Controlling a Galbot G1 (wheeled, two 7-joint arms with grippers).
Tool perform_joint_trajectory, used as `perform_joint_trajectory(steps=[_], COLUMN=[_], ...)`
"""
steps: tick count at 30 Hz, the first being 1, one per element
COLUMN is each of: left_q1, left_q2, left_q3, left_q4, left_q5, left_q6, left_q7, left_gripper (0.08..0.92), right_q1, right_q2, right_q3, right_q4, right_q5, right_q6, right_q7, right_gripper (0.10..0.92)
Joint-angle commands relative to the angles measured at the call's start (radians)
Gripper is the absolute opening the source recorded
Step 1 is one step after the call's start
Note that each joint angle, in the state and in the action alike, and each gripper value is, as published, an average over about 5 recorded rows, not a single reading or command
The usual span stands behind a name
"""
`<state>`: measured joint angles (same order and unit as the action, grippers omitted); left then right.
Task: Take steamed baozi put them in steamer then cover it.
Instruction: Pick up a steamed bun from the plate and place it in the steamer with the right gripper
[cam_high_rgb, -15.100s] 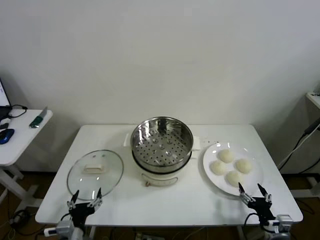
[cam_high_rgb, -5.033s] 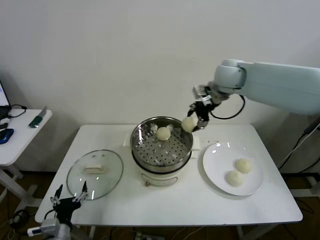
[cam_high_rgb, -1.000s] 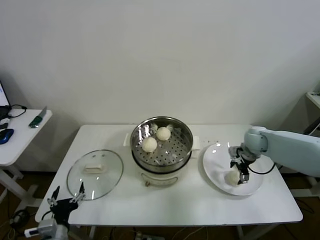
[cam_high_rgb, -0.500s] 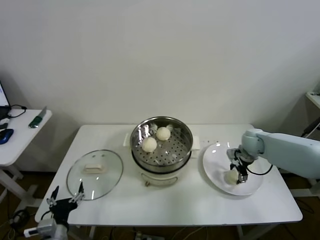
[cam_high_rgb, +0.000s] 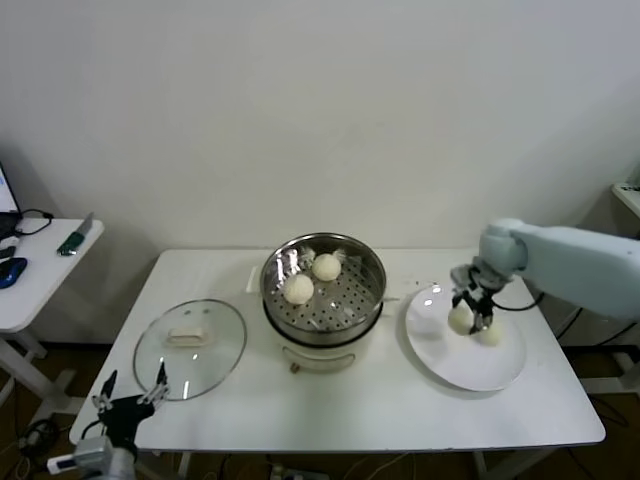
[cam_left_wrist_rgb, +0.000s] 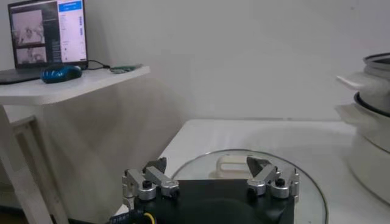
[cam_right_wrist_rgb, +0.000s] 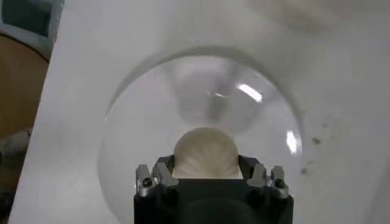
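My right gripper (cam_high_rgb: 468, 308) is shut on a cream-white baozi (cam_high_rgb: 459, 320), held just above the white plate (cam_high_rgb: 440, 362). The right wrist view shows that baozi (cam_right_wrist_rgb: 205, 146) wedged between the jaws of the right gripper (cam_right_wrist_rgb: 205, 164), with the plate (cam_right_wrist_rgb: 137, 128) below. Another baozi (cam_high_rgb: 490, 335) lies on the plate. Two baozi (cam_high_rgb: 298, 289) (cam_high_rgb: 326, 266) rest in the shiny steamer (cam_high_rgb: 345, 310) at mid-table. The glass cover (cam_high_rgb: 190, 345) lies flat on the table's left. My left gripper (cam_high_rgb: 130, 395) stays open near the front left corner, its jaws (cam_left_wrist_rgb: 206, 165) before the cover (cam_left_wrist_rgb: 244, 159).
A side table (cam_high_rgb: 35, 275) with a blue mouse and a green tool stands off to the left. The steamer's white base (cam_left_wrist_rgb: 372, 146) shows beyond the cover in the left wrist view. The wall runs close behind the table.
The right gripper closed on a baozi on the plate and lifted it up and back off the plate. The left arm has risen a little and shifted sideways.
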<state>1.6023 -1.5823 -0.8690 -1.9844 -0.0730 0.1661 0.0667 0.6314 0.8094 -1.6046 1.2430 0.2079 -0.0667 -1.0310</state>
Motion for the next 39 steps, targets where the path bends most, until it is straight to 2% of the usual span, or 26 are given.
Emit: perform_joint_trajectory(steps=[1, 9, 18, 29, 39], left_q1=[0.004, 0.013, 0.008, 0.011, 0.009], left_q2=[0.0, -0.003, -0.004, 0.002, 0.006], left_q3=[0.003, 0.002, -0.003, -0.017, -0.028], left_q4=[-0.009, -0.02, -0.017, -0.009, -0.007], left_q5=[0.003, 0.004, 0.002, -0.001, -0.005], left_q6=[0.0, -0.004, -0.005, -0.007, -0.004], left_q7=[0.0, -0.002, -0.002, -0.002, -0.001], left_gripper=[0.823, 0.823, 0.823, 0.823, 0.823], right_q1=[0.392, 0.477, 0.395, 0.234, 0.097], right_q2=[0.109, 0.245, 0.414, 0.505, 0.519], right_q3=[-0.073, 0.012, 0.047, 0.035, 0.025], right_q4=[0.044, 0.146, 0.272, 0.265, 0.157], right_q5=[0.043, 0.089, -0.013, -0.079, -0.166], right_q6=[0.228, 0.306, 0.377, 0.375, 0.339], right_q7=[-0.095, -0.098, -0.047, -0.007, 0.021], right_gripper=[0.696, 0.696, 0.696, 0.696, 0.696])
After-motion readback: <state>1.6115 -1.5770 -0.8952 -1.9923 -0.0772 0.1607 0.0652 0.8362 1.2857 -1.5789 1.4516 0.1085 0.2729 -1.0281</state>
